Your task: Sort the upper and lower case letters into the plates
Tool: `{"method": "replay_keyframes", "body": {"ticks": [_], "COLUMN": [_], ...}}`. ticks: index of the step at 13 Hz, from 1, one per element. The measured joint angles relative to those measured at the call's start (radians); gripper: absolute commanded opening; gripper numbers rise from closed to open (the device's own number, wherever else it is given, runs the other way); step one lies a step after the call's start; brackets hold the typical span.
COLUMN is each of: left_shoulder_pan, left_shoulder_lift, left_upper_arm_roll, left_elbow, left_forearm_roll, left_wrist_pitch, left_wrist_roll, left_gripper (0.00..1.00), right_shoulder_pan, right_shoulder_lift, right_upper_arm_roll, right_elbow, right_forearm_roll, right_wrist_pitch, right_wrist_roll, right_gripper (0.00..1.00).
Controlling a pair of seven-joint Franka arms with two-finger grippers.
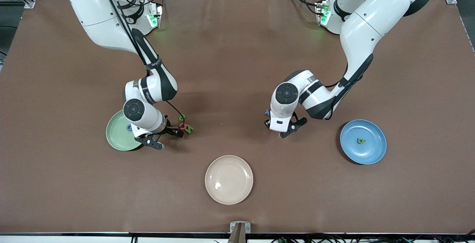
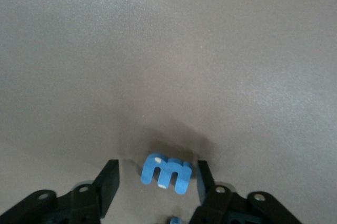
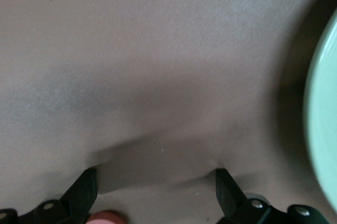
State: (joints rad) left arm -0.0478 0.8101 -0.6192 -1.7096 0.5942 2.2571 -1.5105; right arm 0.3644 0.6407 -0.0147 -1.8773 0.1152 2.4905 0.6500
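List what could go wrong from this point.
1. The left gripper brackets the blue letter m with space on both sides; the m sits skewed, so closing could twist or squirt it out.
2. The right gripper is open, low beside the green plate with letters by its fingers; moving could scatter them.

Pale green plate (image 1: pixel 115 136) and blue plate (image 1: pixel 373 151) (each bearing one letter) well apart.
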Motion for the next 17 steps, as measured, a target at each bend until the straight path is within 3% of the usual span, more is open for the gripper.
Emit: {"method": "replay_keyframes", "body": {"ticks": [3, 4, 5, 7, 8, 11, 15, 17], "left_shoulder_pan": [-0.001, -0.001, -0.002, -0.003, -0.003, 0.006, 0.092, 0.162], "left_shoulder_lift": [0.005, 0.006, 0.006, 0.009, 0.009, 0.008, -0.043, -0.089], "left_upper_arm_roll": [0.000, 0.000, 0.000, 0.000, -0.001, 0.001, 0.000, -0.002], "left_elbow": [0.000, 0.000, 0.000, 0.001, 0.002, 0.010, 0.041, 0.043], "left_forearm_roll": [0.000, 0.000, 0.000, 0.000, 0.000, 0.000, 0.006, 0.006], "left_wrist_pitch": [0.014, 0.018, 0.019, 0.025, 0.026, 0.026, 0.026, 0.023], "left_wrist_roll": [0.000, 0.000, 0.000, 0.000, 0.000, 0.000, 0.034, 0.110], "left_gripper": [0.61, 0.54, 0.45, 0.11, 0.04, 0.00, 0.00, 0.00], "right_shoulder_pan": [0.052, 0.065, 0.072, 0.076, 0.076, 0.077, 0.078, 0.078], "right_shoulder_lift": [-0.003, -0.004, -0.006, -0.012, -0.014, -0.023, -0.037, -0.039], "right_upper_arm_roll": [0.000, -0.001, -0.002, -0.003, -0.003, -0.003, -0.003, -0.003], "right_elbow": [-0.005, -0.007, -0.012, -0.023, -0.027, -0.037, -0.049, -0.051], "right_forearm_roll": [0.000, 0.000, 0.000, 0.000, 0.000, 0.000, 0.000, 0.000], "right_wrist_pitch": [0.000, 0.000, 0.000, 0.007, 0.009, 0.002, -0.004, -0.007], "right_wrist_roll": [0.077, 0.093, 0.102, 0.107, 0.107, 0.107, 0.107, 0.108], "right_gripper": [1.00, 1.00, 1.00, 0.95, 0.90, 0.62, 0.03, 0.00]}}
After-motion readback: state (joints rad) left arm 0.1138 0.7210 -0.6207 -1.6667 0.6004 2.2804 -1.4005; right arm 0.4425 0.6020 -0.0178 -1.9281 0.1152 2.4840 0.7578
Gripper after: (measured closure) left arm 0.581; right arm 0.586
